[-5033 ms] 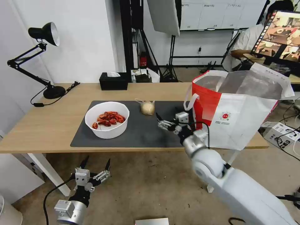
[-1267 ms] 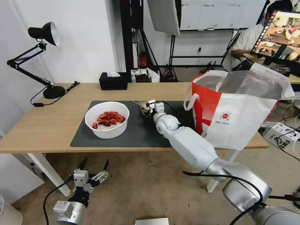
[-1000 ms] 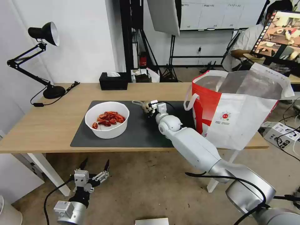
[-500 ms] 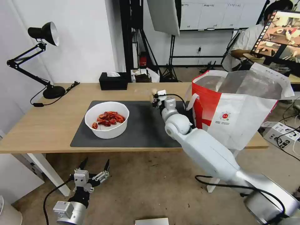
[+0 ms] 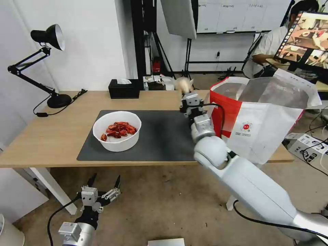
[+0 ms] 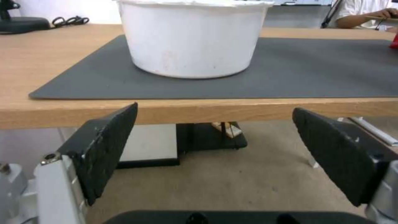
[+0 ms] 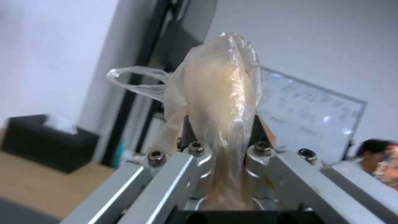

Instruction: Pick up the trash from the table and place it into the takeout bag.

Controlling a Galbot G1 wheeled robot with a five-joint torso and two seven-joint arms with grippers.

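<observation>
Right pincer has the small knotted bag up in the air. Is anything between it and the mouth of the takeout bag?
Nothing visible does. The right pincer holds the small knotted bag above the table, just left of the takeout bag, near rim height. The bag's mouth gapes open; its near red wall is all that must be cleared.

Even, bright indoor light falls with soft shadows. In the right wrist view the background blurs behind the sharp knotted bag (image 7: 219,90). The head view bows at its edges, worst toward 3 and 9 o'clock
</observation>
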